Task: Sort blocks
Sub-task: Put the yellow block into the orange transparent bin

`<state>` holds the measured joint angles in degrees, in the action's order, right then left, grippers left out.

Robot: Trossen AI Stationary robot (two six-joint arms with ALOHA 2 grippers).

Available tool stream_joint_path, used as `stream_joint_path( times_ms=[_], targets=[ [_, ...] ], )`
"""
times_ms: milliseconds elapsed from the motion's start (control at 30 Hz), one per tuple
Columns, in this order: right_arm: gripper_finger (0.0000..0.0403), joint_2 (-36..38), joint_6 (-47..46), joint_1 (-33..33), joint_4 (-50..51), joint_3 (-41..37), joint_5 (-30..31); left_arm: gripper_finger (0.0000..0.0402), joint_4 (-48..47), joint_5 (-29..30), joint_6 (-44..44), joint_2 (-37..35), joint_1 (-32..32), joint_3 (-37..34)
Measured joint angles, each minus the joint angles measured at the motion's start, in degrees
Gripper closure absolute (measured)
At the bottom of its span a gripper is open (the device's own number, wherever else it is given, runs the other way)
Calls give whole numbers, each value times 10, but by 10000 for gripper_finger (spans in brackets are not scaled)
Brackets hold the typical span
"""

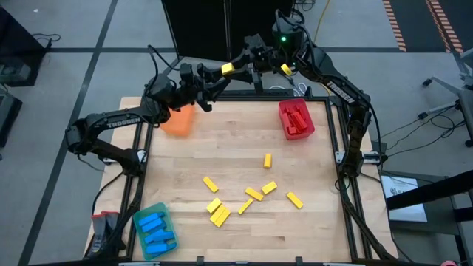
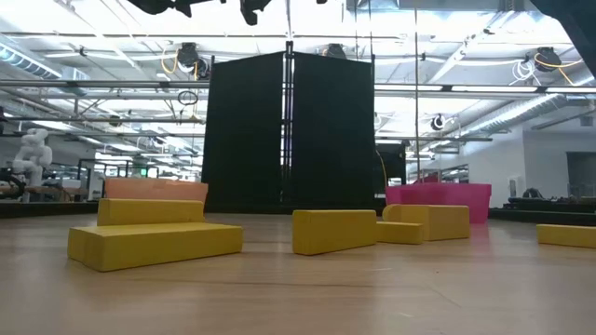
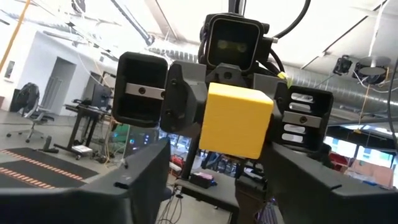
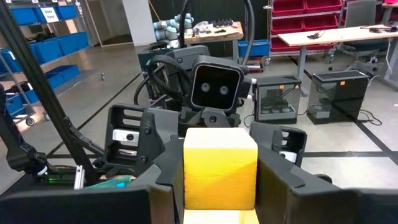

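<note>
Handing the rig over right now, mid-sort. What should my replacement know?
Right claw: shut on a yellow block, raised over the back edge of the table.
Left claw: open, facing it, fingers either side of that block, not gripping yet.
Done: red blocks in the red tray, blue blocks in the green tray.
Left: loose yellow blocks scattered mid-table. The orange tray, back left, shows none in its visible part.

White capital letters reading "TROSSEN" run along the forearm of the left arm (image 1: 118,118). The same white "TROSSEN" lettering shows on the forearm of the right arm (image 1: 338,90). No other text is legible.
</note>
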<state>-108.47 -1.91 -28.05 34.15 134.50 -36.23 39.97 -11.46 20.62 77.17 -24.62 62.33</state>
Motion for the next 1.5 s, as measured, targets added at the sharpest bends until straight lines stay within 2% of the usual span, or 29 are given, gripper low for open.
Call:
stream_joint_path(
  times_ms=[267,467,1500],
  targets=[
    [289,0,0,0,0,0,3,233,2,0,-4,0,0,0],
    [289,0,5,0,-2,0,3,269,1,-1,-2,0,0,0],
    [289,0,-30,-1,12,0,-25,274,-1,7,-21,0,0,-1]
  ],
)
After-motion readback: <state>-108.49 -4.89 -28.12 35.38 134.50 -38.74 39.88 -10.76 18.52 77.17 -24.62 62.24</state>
